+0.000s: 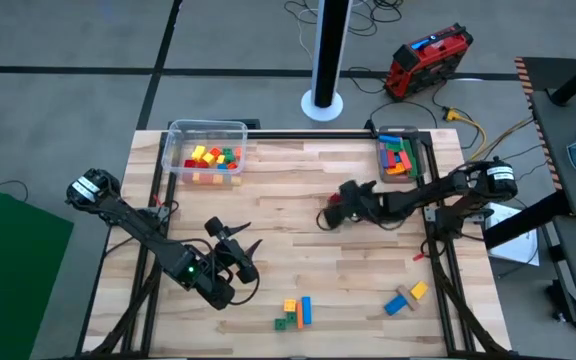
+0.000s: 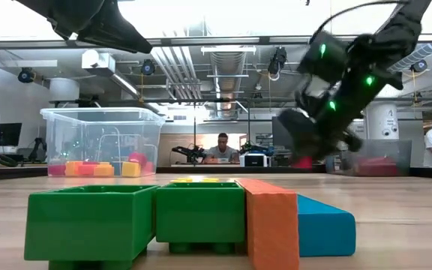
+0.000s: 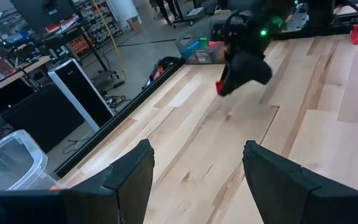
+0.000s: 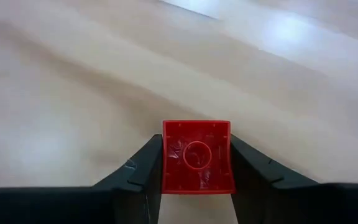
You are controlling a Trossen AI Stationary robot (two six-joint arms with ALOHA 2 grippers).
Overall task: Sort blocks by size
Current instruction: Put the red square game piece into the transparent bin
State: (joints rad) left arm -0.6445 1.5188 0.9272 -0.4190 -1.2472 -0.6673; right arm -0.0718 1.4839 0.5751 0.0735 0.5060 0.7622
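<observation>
My right gripper (image 1: pixel 329 214) hovers over the middle of the table, shut on a small red cube block (image 4: pixel 196 155), which also shows in the left wrist view (image 3: pixel 219 87). My left gripper (image 1: pixel 240 237) stands open over the table's near left part with nothing between its fingers (image 3: pixel 194 168). More blocks lie flat on the table near its front edge: an orange, green and blue group (image 1: pixel 294 312) and a blue, orange and yellow group (image 1: pixel 406 298). The clear tub (image 1: pixel 206 133) at the far left contains small cubes. My right gripper pinches the red cube by two opposite sides (image 4: pixel 165 158) between its two fingers. The cube's hollow face with a round ring (image 4: pixel 197 154) is turned toward the wrist camera. The fingers slant down from the table's right side. The cube seems lifted just clear of the tabletop.
A dark tray (image 1: pixel 399 157) at the far right holds longer bars. In the low view the green, orange and blue blocks (image 2: pixel 193 214) stand close to the camera. There is bare wood between the two arms. People sit in the room behind the table.
</observation>
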